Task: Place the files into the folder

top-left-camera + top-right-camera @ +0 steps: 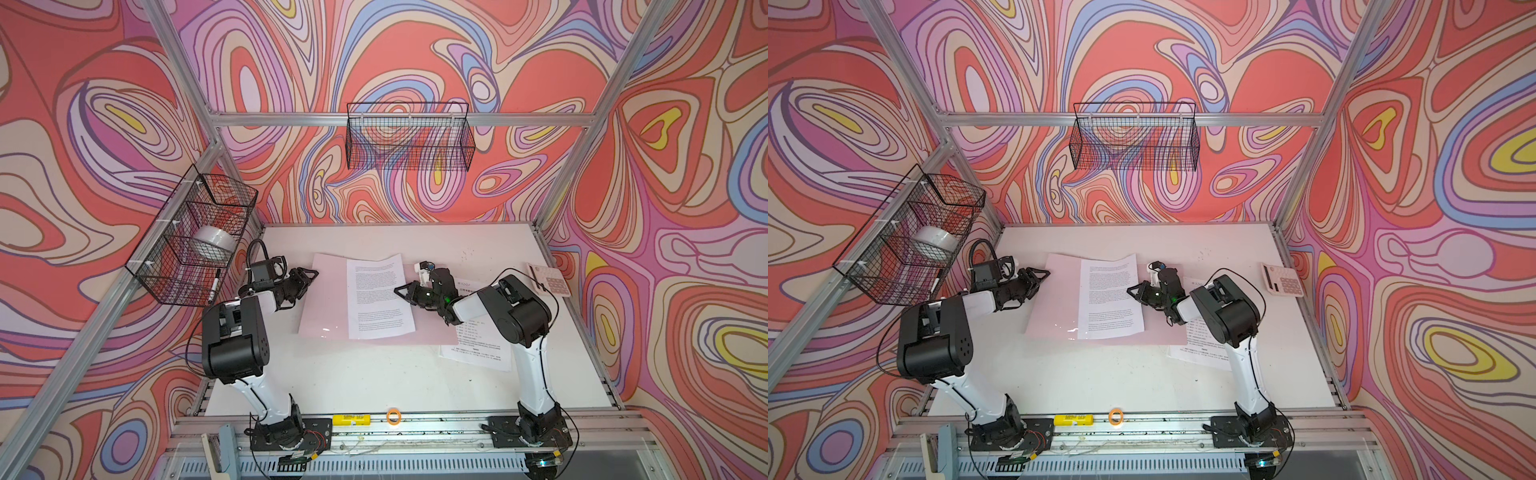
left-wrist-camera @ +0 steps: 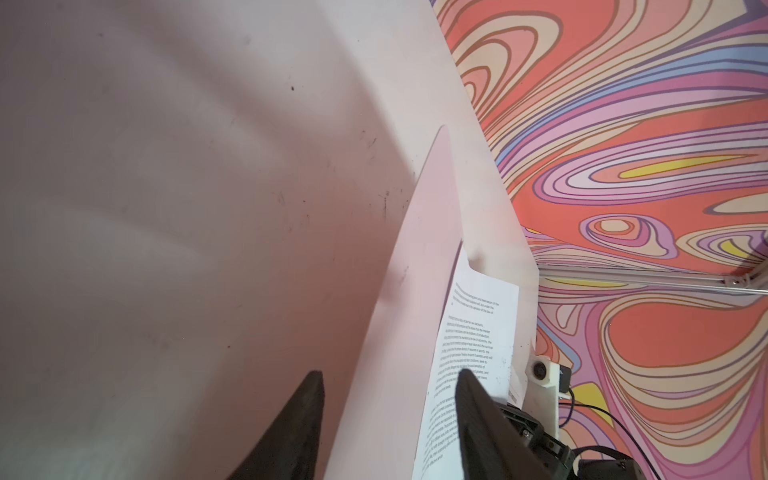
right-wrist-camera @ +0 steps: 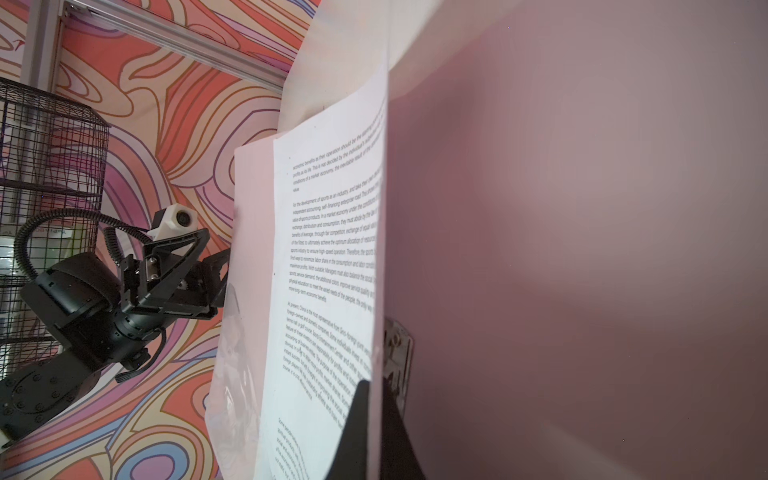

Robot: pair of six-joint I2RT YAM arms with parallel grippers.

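Observation:
The pale-pink folder (image 1: 324, 299) lies open in the middle of the table in both top views. A white printed sheet of the files (image 1: 376, 299) rests on it. My right gripper (image 1: 397, 289) is shut on that sheet's right edge; in the right wrist view the gripper (image 3: 376, 380) pinches the thin edge beside the folder's metal clip (image 3: 399, 349). My left gripper (image 1: 313, 273) is open at the folder's left edge. In the left wrist view the folder's cover (image 2: 415, 270) runs between its spread fingers, gripper (image 2: 390, 374). A second printed sheet (image 1: 478, 353) lies partly under the right arm.
A pinkish calculator (image 1: 552, 282) sits at the table's right edge. One wire basket (image 1: 195, 245), holding a tape roll, hangs on the left wall and another (image 1: 409, 137) on the back wall. A yellow block (image 1: 351, 419) and an orange ring (image 1: 393, 415) lie on the front rail.

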